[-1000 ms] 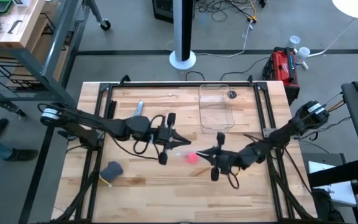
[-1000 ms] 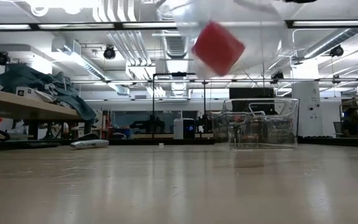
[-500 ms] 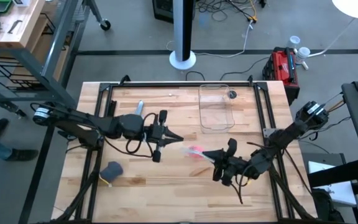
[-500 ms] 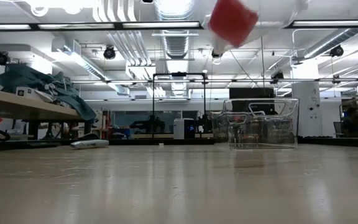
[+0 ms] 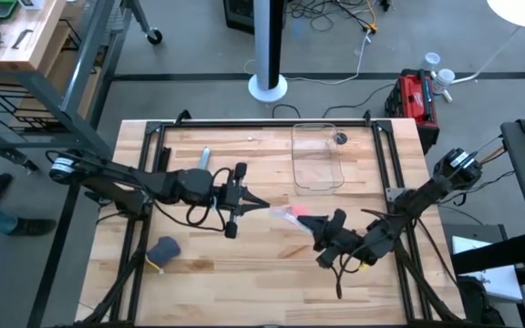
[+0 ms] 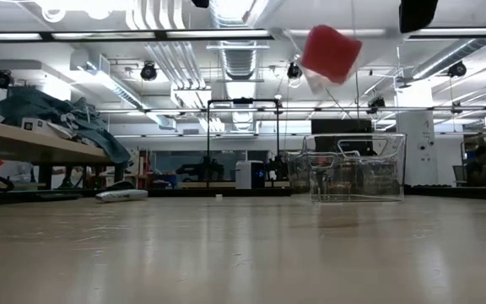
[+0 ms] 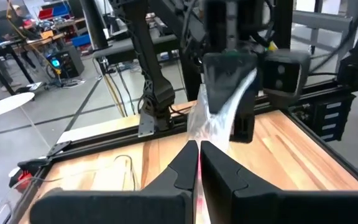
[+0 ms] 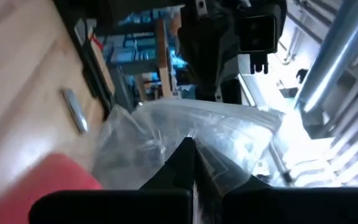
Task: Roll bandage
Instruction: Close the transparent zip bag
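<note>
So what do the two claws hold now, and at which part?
Only the right claw is shut on the clear plastic bag with the bandage inside: left claw is empty and right claw pinches one edge, lifted above the table.

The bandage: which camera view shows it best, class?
The low view: the bandage hangs unobstructed, high above the table. The high view gives a pink sliver between both arms; the right wrist view a red corner; the left wrist view almost nothing.

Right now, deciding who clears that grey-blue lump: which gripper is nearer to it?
Left. The left gripper hangs mid-table, to the right of the grey-blue lump; the right gripper is farther right again. Only the right gripper pinches the plastic bag.
</note>
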`<state>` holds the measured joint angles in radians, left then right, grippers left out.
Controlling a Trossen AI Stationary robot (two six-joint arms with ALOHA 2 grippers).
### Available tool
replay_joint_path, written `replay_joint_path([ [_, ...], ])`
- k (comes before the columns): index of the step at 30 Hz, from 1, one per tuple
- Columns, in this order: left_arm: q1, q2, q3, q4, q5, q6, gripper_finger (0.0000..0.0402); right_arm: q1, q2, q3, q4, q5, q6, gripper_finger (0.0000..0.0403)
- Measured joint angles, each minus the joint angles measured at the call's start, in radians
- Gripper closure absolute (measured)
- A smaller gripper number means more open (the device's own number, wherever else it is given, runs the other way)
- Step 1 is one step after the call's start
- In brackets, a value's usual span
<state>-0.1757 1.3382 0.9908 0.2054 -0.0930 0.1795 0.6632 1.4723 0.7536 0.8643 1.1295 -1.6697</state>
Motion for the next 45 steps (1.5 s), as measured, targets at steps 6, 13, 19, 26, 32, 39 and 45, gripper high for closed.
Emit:
replay_joint_path([
  [6,0.002,0.010,-0.001,-0.004,-0.038,0.002,0.0393,0.000,0.049,0.000,0.002,0.040,-0.185,0.0403],
  [13,0.003,0.026,-0.001,0.001,-0.040,0.015,0.0393,0.000,0.070,-0.001,0.009,0.042,-0.190,0.0403],
  [19,0.004,0.040,-0.001,0.006,-0.048,0.023,0.0393,0.000,0.071,0.016,0.010,0.050,-0.191,0.0403],
  [26,-0.008,0.052,-0.001,0.067,0.174,0.139,0.0393,-0.005,0.072,0.026,0.008,0.050,-0.191,0.0403],
  [32,-0.048,0.091,-0.001,0.136,0.128,0.261,0.0390,-0.031,0.095,0.026,0.011,0.042,-0.152,0.0403],
  [39,-0.053,0.191,0.046,0.153,-0.026,0.291,0.0356,-0.064,0.126,0.055,0.004,0.052,-0.002,0.0403],
  [45,-0.059,0.229,0.075,0.143,-0.059,0.327,0.0303,-0.094,0.170,0.102,0.010,0.048,0.037,0.0403],
])
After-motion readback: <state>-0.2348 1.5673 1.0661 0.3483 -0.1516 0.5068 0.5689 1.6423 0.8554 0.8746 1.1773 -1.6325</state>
